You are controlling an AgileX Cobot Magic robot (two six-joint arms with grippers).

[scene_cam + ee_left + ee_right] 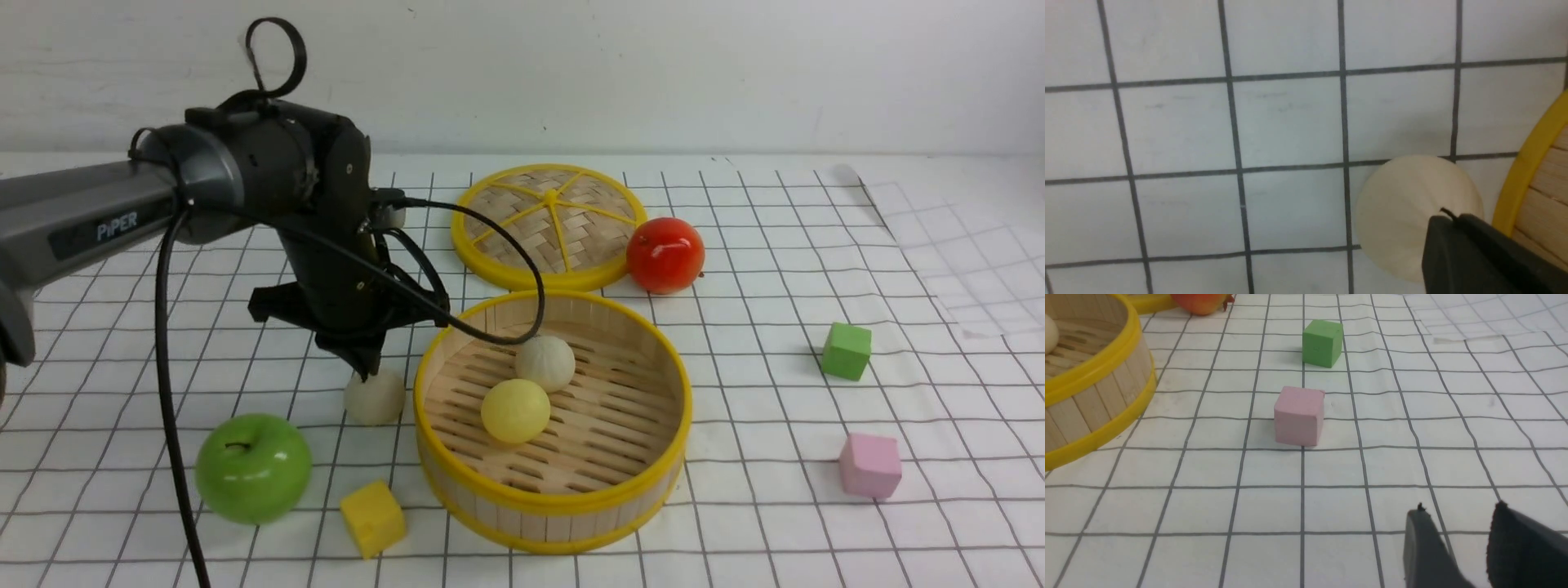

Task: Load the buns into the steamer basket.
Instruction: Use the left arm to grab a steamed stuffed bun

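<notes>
The steamer basket stands at the table's front centre. A beige bun and a pale yellow bun lie on its slatted floor. The third bun, beige, lies on the table just left of the basket. My left gripper points down right above this bun, at or nearly at its top. In the left wrist view the gripper is shut and empty over the bun, next to the basket's rim. My right gripper is open and empty, low over the table. It is out of the front view.
A flat woven lid and a red pomegranate lie behind the basket. A green apple and a yellow cube sit front left. A green cube and a pink cube sit to the right.
</notes>
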